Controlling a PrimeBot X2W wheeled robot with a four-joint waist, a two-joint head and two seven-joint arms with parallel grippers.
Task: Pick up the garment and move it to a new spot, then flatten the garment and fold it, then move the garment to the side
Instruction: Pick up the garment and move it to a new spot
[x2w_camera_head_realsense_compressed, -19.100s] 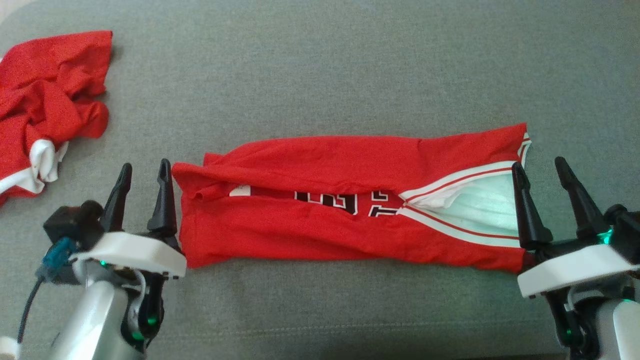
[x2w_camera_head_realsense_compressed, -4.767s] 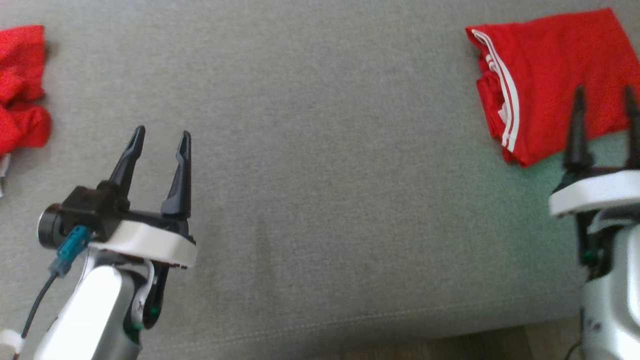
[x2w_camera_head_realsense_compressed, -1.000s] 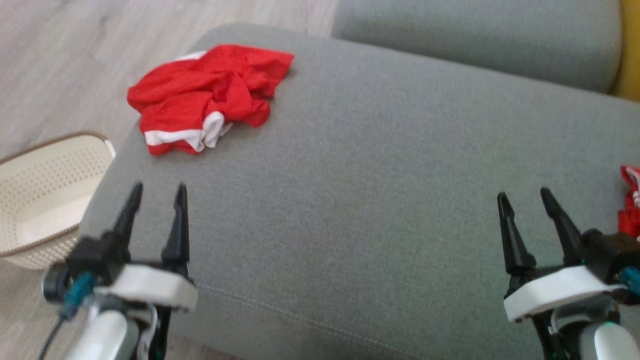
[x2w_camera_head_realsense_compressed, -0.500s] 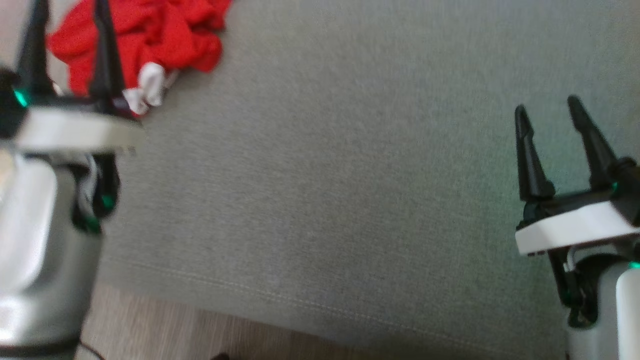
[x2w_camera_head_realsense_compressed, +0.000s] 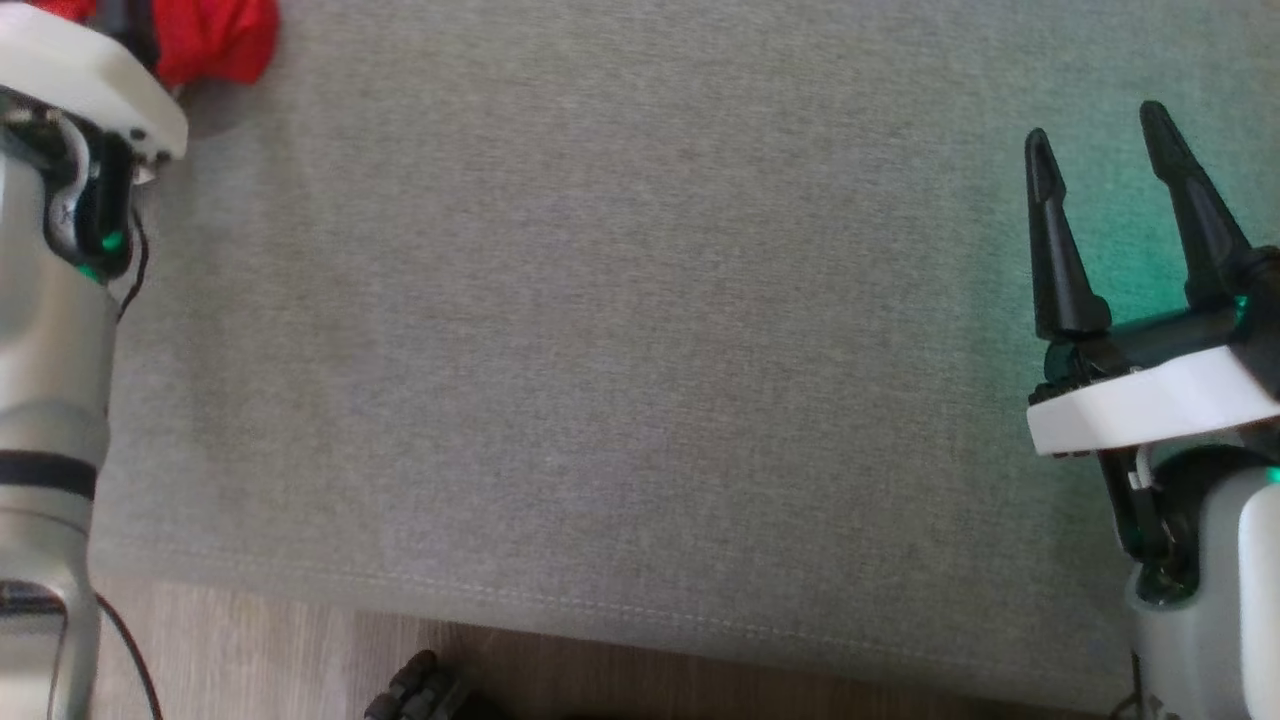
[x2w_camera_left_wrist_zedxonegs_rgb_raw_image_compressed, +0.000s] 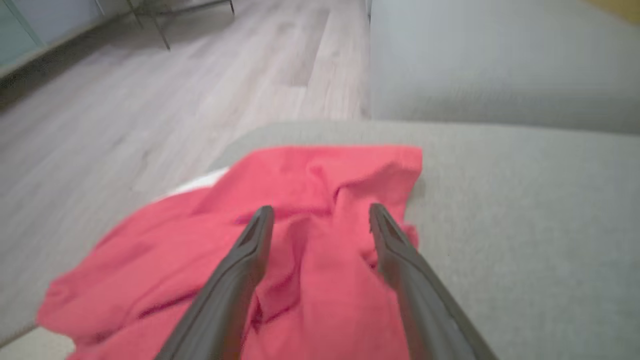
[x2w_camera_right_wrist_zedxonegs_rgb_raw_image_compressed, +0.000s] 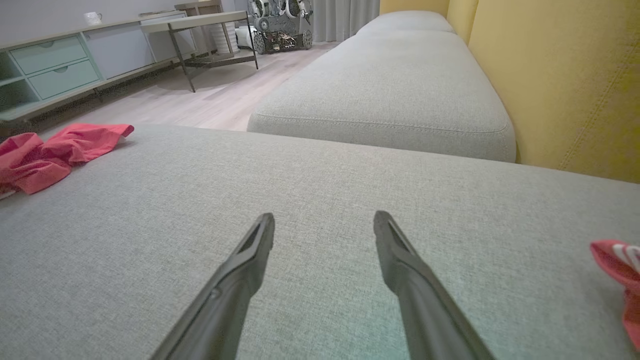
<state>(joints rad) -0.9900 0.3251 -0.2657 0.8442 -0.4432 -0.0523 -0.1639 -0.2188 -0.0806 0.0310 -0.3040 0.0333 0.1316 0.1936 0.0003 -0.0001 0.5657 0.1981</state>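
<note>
**Sam:** Which gripper is closer to the crumpled red cloth garment?

**Mia:** The left gripper. Its two dark fingers are spread wide, with nothing between them. The garment lies right under and just ahead of the tips, near the corner of the soft grey sofa cushion.

**Sam:** Which way does the garment stretch?

**Mia:** Sideways, across the fingers. More of it lies to their left in the left wrist view. I can't tell if the tips touch it.

**Sam:** And the right gripper?

**Mia:** It is spread wide too and holds nothing. It hangs over bare cushion, well apart from the garment. I think the left one should go down and pinch.
</note>
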